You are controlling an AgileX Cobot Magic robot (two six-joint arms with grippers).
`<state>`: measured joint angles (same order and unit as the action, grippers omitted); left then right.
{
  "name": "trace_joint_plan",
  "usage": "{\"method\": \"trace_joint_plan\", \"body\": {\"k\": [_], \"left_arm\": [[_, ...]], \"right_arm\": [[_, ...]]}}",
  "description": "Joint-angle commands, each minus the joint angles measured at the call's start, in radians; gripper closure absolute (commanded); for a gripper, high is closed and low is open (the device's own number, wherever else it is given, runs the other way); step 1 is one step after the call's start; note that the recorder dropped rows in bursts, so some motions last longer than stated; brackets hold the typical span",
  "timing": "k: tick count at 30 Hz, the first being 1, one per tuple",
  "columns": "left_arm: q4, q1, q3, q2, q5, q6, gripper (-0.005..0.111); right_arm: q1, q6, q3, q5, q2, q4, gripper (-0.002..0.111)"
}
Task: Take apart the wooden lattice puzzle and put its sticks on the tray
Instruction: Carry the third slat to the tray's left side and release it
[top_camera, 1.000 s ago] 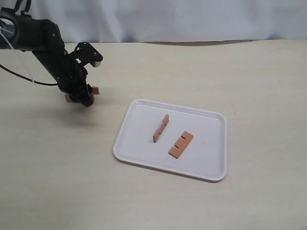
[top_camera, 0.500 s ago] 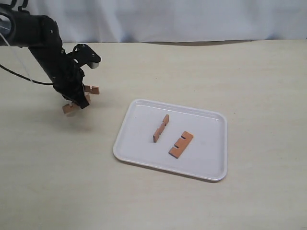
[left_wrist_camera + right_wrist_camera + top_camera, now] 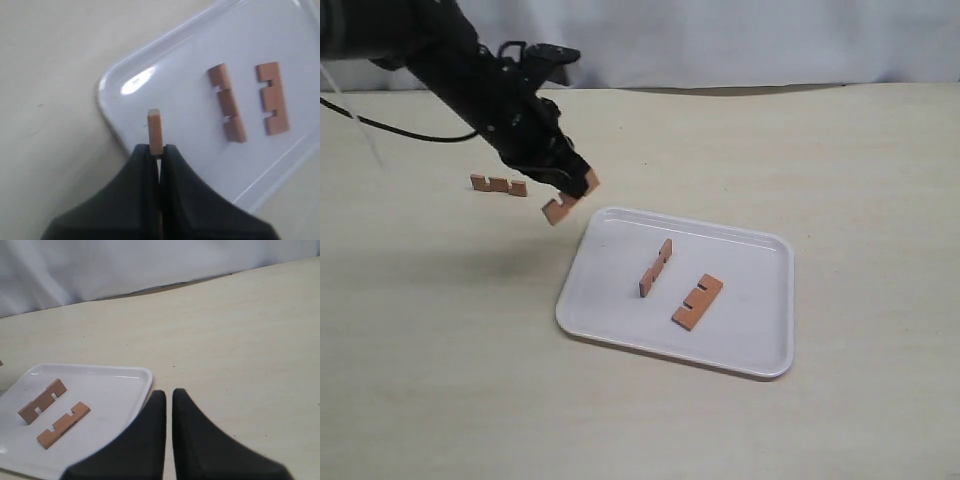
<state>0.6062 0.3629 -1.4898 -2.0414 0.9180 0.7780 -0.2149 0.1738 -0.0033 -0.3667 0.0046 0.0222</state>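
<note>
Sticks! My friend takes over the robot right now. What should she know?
Left gripper: shut on the held stick, in the air by a corner of the tray.
Right gripper: shut, empty, near the tray.
Two sticks lie on the tray.
The fourth stick lies on the table, away from the tray.
Done: puzzle fully apart, two sticks placed.
Left: put the held stick on the tray, then fetch the fourth stick.
</note>
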Motion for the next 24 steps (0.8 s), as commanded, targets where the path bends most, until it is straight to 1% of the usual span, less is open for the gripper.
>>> {"method": "trace_joint_plan", "body": {"k": [1, 4, 6, 15, 17, 18, 22, 23, 24], "left_arm": [[0.078, 0.085, 0.0, -0.047, -0.052, 0.004, 0.107], [0.059, 0.128, 0.0, -0.072, -0.1, 0.004, 0.107], [0.059, 0.143, 0.0, -0.081, -0.12, 0.004, 0.107], [0.056, 0.148, 0.0, -0.102, -0.147, -0.026, 0.107], [0.051, 0.148, 0.0, -0.114, -0.15, -0.026, 0.105], [0.037, 0.148, 0.0, -0.121, -0.15, -0.026, 0.1], [0.033, 0.148, 0.0, -0.126, -0.146, -0.026, 0.07], [0.031, 0.148, 0.0, -0.123, -0.136, -0.026, 0.059], [0.031, 0.148, 0.0, -0.12, -0.132, -0.024, 0.054]], "right_arm": [[-0.003, -0.005, 0.003, 0.002, -0.005, -0.008, 0.104], [-0.003, -0.005, 0.003, 0.002, -0.005, -0.008, 0.104], [-0.003, -0.005, 0.003, 0.002, -0.005, -0.008, 0.104], [-0.003, -0.005, 0.003, 0.002, -0.005, -0.008, 0.104], [-0.003, -0.005, 0.003, 0.002, -0.005, -0.008, 0.104], [-0.003, -0.005, 0.003, 0.002, -0.005, -0.008, 0.104], [-0.003, -0.005, 0.003, 0.002, -0.005, -0.008, 0.104], [-0.003, -0.005, 0.003, 0.002, -0.005, -0.008, 0.104], [-0.003, -0.005, 0.003, 0.002, -0.005, -0.008, 0.104]]}}
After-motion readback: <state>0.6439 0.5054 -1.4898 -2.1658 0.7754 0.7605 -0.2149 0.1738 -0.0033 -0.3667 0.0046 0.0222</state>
